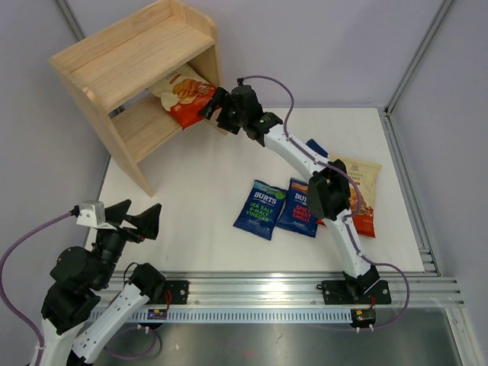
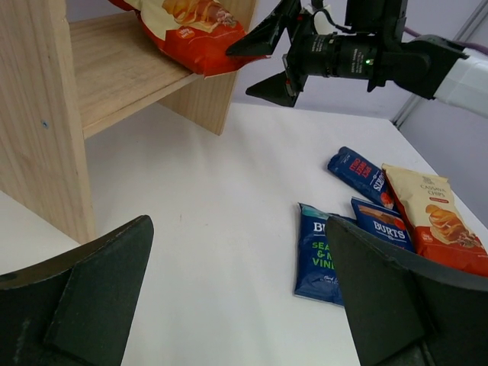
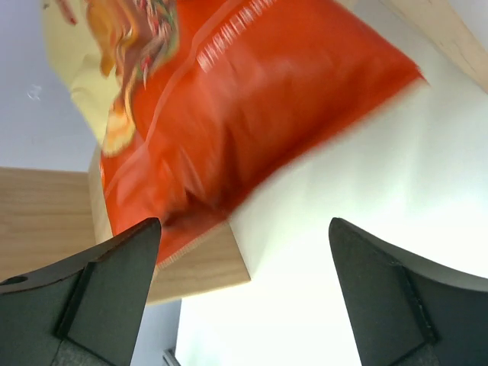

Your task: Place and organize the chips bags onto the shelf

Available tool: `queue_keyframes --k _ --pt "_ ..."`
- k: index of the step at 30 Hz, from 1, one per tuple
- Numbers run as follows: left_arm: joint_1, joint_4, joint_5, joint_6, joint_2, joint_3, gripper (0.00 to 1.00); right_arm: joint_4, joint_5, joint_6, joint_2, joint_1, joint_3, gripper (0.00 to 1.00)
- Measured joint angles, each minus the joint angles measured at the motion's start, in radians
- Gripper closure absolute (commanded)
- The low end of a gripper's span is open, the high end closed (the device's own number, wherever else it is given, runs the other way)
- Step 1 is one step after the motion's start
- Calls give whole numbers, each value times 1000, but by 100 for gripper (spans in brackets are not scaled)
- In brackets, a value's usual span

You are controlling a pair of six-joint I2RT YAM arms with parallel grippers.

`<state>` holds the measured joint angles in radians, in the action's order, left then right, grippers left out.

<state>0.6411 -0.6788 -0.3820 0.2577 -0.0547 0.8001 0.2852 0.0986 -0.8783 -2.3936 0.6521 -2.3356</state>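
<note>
The wooden shelf (image 1: 130,57) stands at the far left. One cream-and-red chips bag (image 1: 183,93) lies on its lower board, the red end sticking out over the edge. My right gripper (image 1: 216,114) is open just beside that end and holds nothing. In the right wrist view the bag (image 3: 229,99) hangs above the board (image 3: 206,263), outside the open gripper (image 3: 244,225). Two blue bags (image 1: 261,209) (image 1: 302,207), a third one (image 1: 316,146) behind the arm and a second cream bag (image 1: 361,194) lie on the table. My left gripper (image 1: 143,206) hovers open at the near left.
The left wrist view shows the shelf's side panel (image 2: 38,130) close on the left and the right gripper (image 2: 240,72) by the shelved bag (image 2: 194,23). White table (image 2: 213,229) lies under the left gripper (image 2: 238,225). A metal rail (image 1: 404,175) borders the table's right side.
</note>
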Motion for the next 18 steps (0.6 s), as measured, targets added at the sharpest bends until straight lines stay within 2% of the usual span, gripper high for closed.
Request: queue_keyframes --k 11,14,18 --pt "0 1 20 4 -110 0 1 -80 59 113 343 -40 384 1" --pt "-2 0 59 29 -174 14 1 -77 35 174 491 -65 536 0" --pt "-2 56 166 89 -331 36 1 -18 -85 281 732 -114 761 1"
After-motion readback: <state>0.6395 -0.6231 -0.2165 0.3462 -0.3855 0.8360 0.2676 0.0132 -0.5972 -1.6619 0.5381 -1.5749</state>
